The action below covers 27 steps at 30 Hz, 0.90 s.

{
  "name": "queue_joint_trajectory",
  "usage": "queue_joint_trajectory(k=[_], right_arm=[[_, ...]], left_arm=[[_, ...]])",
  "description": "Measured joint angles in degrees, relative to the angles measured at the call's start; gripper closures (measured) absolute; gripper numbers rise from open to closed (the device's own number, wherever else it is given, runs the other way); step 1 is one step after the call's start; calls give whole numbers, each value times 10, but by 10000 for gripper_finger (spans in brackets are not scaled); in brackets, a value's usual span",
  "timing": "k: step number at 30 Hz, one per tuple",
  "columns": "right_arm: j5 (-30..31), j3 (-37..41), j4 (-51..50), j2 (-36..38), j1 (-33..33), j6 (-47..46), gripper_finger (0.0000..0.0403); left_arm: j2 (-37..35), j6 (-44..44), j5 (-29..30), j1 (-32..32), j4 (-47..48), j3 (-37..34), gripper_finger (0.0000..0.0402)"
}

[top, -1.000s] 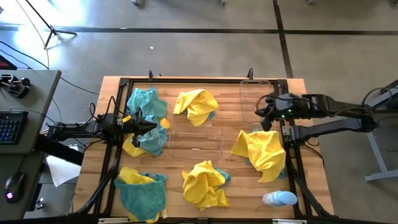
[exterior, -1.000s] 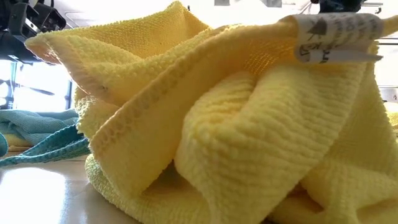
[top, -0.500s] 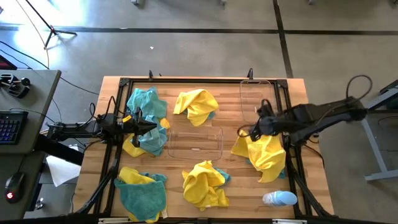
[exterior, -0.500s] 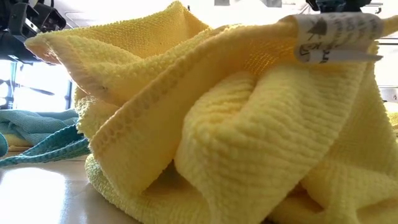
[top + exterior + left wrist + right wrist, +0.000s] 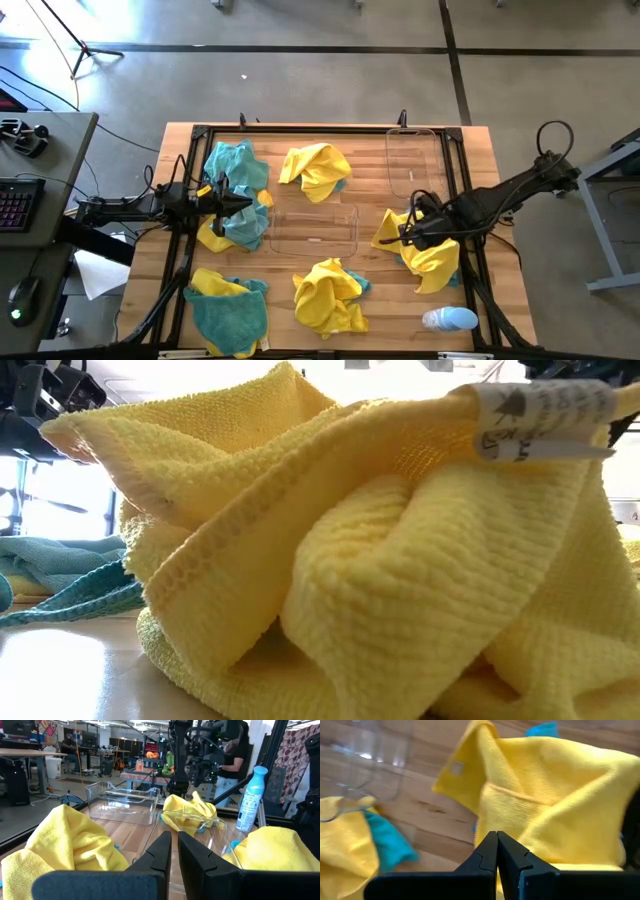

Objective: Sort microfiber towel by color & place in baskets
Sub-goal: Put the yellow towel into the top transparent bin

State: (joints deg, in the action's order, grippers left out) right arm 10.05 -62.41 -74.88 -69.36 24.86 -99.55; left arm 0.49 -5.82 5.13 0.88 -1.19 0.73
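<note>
Right gripper [image 5: 403, 236], jaws together, over yellow towel [image 5: 428, 250] at table's 3 o'clock; descending closed risks pushing the cloth, not pinching; left gripper [image 5: 243, 203] jaws nearly together, empty.

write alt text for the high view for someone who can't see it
The right gripper, shut, hovers over a yellow towel at the wooden table's right side. Yellow and teal towels lie scattered around two clear baskets; the left gripper sits over the left-hand pile.
</note>
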Motion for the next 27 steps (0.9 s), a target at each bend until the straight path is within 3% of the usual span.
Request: queue_joint_trajectory(k=[6,17,27], right_arm=[[-7,0,-8,0,-1,-47,402],[-107,85,52,-2,-1,-58,398],[-85,122,44,-1,-1,-86,283]], left_arm=[[0,0,0,0,0,0,381],[0,0,0,0,0,0,381],[0,0,0,0,0,0,381]])
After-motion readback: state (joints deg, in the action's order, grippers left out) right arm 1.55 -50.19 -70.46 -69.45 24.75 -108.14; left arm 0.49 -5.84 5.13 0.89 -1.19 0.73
